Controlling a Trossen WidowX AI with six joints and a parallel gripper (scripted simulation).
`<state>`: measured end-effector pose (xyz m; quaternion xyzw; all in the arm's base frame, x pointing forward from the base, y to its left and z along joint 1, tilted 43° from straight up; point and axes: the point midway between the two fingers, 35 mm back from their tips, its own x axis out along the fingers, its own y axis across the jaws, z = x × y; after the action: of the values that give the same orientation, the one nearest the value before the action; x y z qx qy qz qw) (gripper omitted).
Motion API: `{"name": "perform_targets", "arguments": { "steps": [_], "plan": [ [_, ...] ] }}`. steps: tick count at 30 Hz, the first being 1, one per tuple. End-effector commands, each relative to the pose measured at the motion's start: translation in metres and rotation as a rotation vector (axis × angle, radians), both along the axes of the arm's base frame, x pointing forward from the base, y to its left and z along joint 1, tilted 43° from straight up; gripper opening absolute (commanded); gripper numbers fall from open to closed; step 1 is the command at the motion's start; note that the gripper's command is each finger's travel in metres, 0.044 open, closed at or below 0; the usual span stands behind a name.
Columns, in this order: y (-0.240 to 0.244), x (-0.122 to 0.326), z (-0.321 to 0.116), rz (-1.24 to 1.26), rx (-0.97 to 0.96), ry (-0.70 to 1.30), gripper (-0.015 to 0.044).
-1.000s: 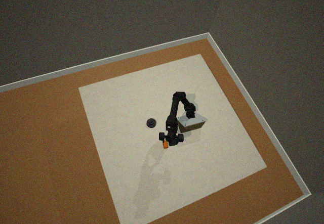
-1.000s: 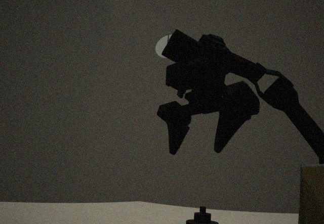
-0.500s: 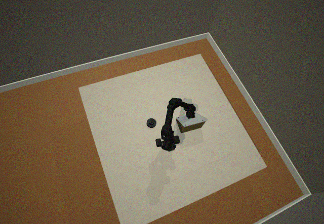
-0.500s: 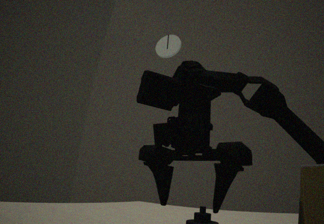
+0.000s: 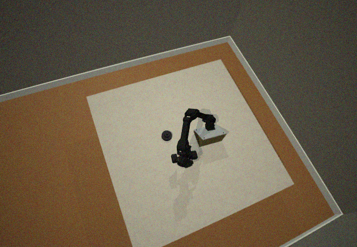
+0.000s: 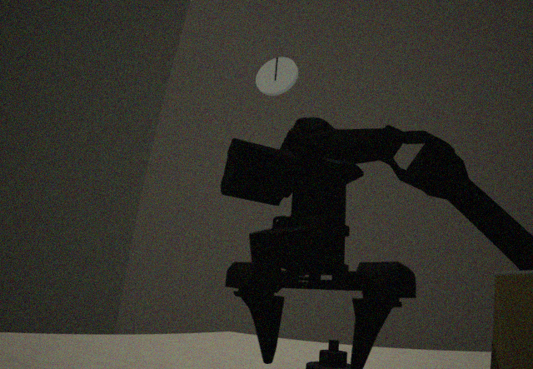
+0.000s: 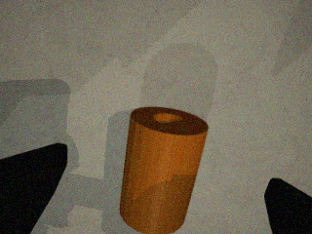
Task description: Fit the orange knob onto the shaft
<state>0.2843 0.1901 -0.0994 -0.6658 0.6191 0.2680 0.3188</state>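
The orange knob (image 7: 161,171) lies on its side on the pale mat in the wrist view, its dark end face with the hole toward the top of the view. My gripper (image 5: 184,161) (image 6: 312,364) (image 7: 169,173) is open and empty, pointing down above the knob, with one finger to either side of it in the wrist view. The knob is hidden under the gripper in the top view. The dark round pedestal (image 5: 163,135) (image 6: 337,358) stands upright on the mat, up and left of the gripper in the top view. Its thin shaft (image 6: 333,345) is bare; its flat side cannot be made out.
The arm's base stands on a box (image 5: 211,140) (image 6: 512,321) right of the gripper. The pale mat (image 5: 138,109) (image 6: 129,350) lies on a brown floor (image 5: 57,152) with a grey skirting board. A white clock (image 6: 286,74) hangs on the wall behind.
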Motion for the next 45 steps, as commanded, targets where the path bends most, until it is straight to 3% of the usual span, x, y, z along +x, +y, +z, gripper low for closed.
{"name": "perform_targets", "arguments": {
  "steps": [1, 21, 29, 38, 45],
  "plan": [
    [-0.008, 0.000, -0.008, -0.002, -0.011, 0.009, 0.0440],
    [-0.028, 0.002, -0.029, -0.002, -0.012, 0.008, 0.0440],
    [-0.028, 0.002, -0.029, -0.002, -0.012, 0.008, 0.0240],
    [-0.028, 0.002, -0.029, -0.002, -0.012, 0.008, 0.0240],
    [-0.028, 0.002, -0.029, -0.002, -0.012, 0.008, 0.0193]
  ]
}}
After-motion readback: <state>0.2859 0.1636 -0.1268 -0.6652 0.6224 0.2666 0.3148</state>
